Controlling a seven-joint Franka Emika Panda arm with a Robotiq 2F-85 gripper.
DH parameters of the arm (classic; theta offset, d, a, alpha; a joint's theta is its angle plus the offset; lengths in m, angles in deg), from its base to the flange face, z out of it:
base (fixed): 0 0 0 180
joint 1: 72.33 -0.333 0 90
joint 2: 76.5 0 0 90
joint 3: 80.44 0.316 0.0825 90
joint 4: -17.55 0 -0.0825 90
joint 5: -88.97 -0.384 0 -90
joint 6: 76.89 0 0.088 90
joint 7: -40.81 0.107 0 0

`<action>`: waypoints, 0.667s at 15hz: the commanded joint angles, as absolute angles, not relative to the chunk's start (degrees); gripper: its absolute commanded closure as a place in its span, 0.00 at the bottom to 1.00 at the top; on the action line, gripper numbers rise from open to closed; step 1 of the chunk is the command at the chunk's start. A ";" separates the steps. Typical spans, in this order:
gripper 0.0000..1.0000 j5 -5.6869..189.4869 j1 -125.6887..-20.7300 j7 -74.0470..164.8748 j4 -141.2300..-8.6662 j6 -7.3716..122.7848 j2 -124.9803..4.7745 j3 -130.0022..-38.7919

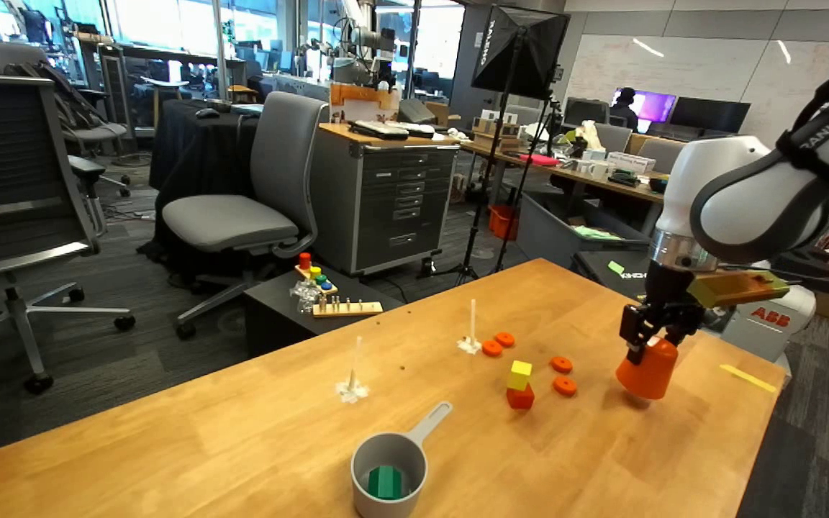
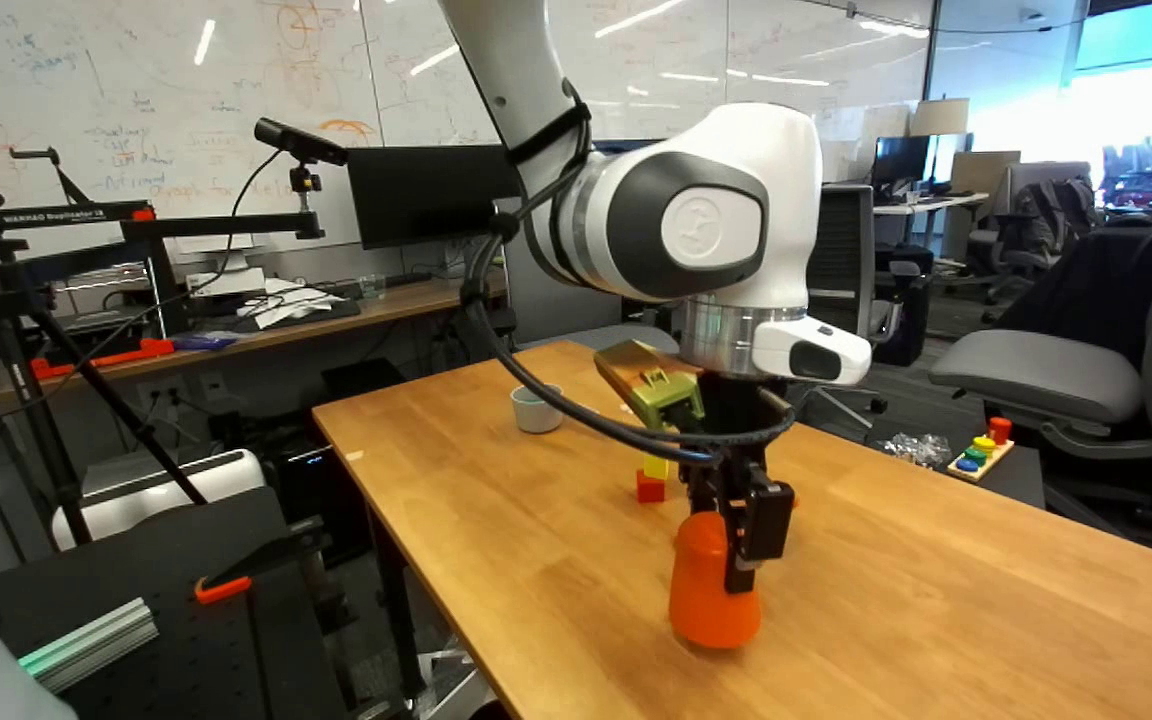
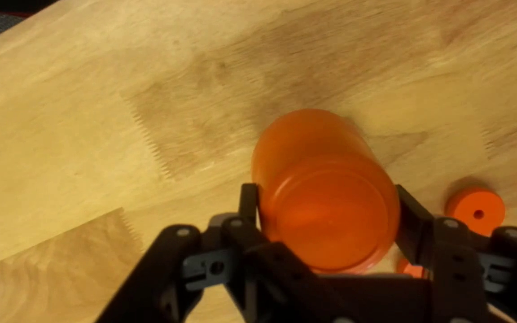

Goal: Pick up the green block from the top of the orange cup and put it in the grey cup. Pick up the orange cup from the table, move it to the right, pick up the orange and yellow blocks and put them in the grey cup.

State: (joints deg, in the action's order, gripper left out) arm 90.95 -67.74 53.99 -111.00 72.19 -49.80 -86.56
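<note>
The jaws of the black gripper [image 3: 326, 202] clasp a tapered solid orange plastic cup [image 1: 647, 370], upside down, from two sides; whether its rim touches the wooden table [image 1: 242, 446] is hard to tell. A small green block [image 1: 385, 483] lies inside the round grey cup [image 1: 388, 450] with a long straight handle. Well apart, a yellow cube [image 1: 520, 373] rests atop a red-orange cube [image 1: 520, 398], near flat round orange discs [image 1: 565, 386].
</note>
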 commanded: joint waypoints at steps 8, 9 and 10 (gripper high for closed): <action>0.00 91.33 -71.78 52.80 -106.61 73.10 -47.88 -86.63; 0.00 91.62 -72.59 52.54 -107.00 72.96 -49.54 -86.20; 0.00 92.70 -74.10 53.13 -107.34 73.15 -51.00 -86.49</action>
